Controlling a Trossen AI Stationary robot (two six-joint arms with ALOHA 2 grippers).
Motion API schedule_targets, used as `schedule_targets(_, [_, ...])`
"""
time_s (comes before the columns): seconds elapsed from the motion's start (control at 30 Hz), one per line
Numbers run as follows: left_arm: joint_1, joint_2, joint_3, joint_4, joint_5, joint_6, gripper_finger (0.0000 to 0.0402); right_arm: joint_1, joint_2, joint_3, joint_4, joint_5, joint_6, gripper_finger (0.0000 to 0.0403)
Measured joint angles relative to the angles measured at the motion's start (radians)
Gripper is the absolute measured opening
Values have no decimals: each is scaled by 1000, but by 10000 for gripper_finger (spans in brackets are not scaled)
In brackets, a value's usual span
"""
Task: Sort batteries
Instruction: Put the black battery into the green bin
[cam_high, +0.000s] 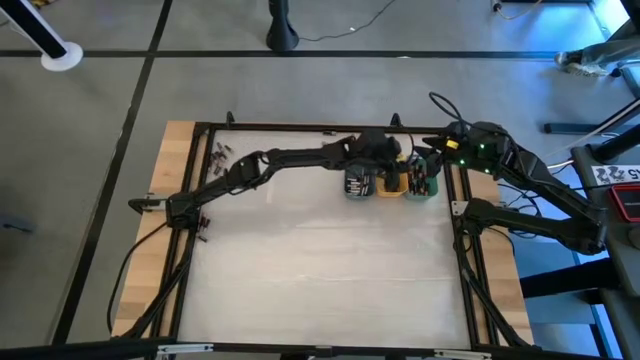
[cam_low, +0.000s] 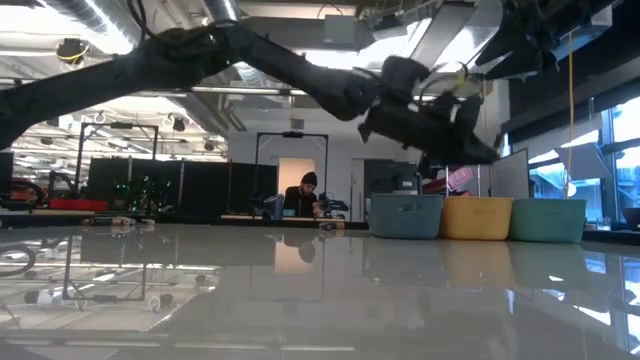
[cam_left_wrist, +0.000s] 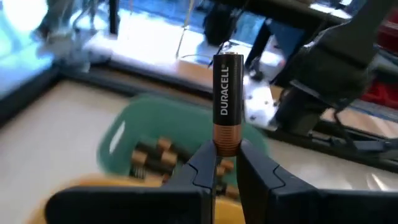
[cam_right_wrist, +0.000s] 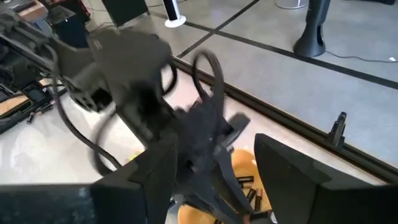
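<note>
My left gripper (cam_left_wrist: 227, 163) reaches across the table's far side and is shut on a black and copper battery (cam_left_wrist: 227, 87) above the green tray (cam_left_wrist: 124, 134). That tray holds several batteries (cam_left_wrist: 152, 155). The slate-blue tray (cam_high: 358, 185), the yellow tray (cam_high: 393, 184) and the green tray (cam_high: 423, 181) stand in a row on the table's far right. My left gripper (cam_high: 392, 158) hangs over them. My right gripper (cam_right_wrist: 217, 158) waits open just right of the row, nothing between its fingers. Loose batteries (cam_high: 218, 153) lie on the table's far left. My left gripper pinches the battery's copper end (cam_left_wrist: 227, 142) between its two fingertips. The black body sticks out beyond the fingers, in line with them. The battery is lifted clear, over the green tray.
The black frame rail (cam_high: 300, 127) runs along the table's far edge behind the trays. A few more loose batteries (cam_high: 203, 226) lie near the left arm's base. Bare white table (cam_high: 320, 270) stretches across the middle and near side. A person (cam_low: 305, 195) sits far off in the room.
</note>
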Motion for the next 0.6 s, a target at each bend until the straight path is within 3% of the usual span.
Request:
schedule_targets(0.2, [-7, 28, 0, -6, -8, -76, 29, 0, 2, 0, 34, 1, -2, 216])
schedule_targets(0.43, [-15, 27, 0, -15, 8, -26, 29, 0, 4, 0, -14, -13, -3, 216])
schedule_targets(0.6, [12, -17, 0, -25, 44, -5, 29, 0, -9, -1, -66, 134, -25, 216])
